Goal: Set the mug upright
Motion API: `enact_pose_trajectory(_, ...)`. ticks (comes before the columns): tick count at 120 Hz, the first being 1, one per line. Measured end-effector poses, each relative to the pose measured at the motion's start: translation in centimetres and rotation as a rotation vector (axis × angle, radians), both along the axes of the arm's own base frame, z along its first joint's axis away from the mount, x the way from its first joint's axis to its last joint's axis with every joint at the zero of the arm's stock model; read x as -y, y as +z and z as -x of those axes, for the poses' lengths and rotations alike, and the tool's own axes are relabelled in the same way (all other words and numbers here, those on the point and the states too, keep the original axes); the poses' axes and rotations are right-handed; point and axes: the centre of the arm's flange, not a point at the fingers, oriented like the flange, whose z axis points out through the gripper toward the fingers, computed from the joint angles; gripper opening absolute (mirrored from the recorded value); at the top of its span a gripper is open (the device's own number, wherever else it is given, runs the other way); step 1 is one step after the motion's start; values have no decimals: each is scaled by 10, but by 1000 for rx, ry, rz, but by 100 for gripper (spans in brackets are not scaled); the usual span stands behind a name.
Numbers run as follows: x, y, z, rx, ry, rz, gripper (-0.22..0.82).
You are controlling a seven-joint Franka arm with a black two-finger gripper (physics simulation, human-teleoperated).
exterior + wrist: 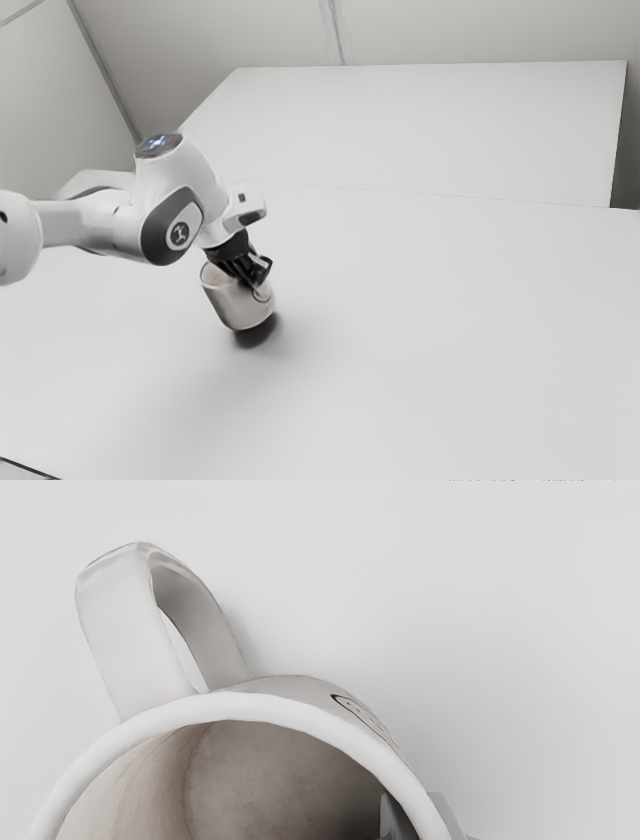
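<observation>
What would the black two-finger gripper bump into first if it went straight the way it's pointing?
Probably the flat white table. The gripper has the wall of the round, off-white mug pinched, so the mug's bottom would likely bump first; any gap below is hard to judge.

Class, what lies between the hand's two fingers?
The mug's wall, at its rim: the wrist view shows one finger of the hand inside the mug, the other outside.
</observation>
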Motion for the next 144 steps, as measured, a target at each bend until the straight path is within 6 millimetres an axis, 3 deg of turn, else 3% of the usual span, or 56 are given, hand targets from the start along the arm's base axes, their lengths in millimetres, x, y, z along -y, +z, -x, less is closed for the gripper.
enact_pose_trajectory(54, -2, -24, 13, 16, 92, 9, -17)
enact_pose_trajectory(144, -3, -49, 10, -21, 163, 16, -17)
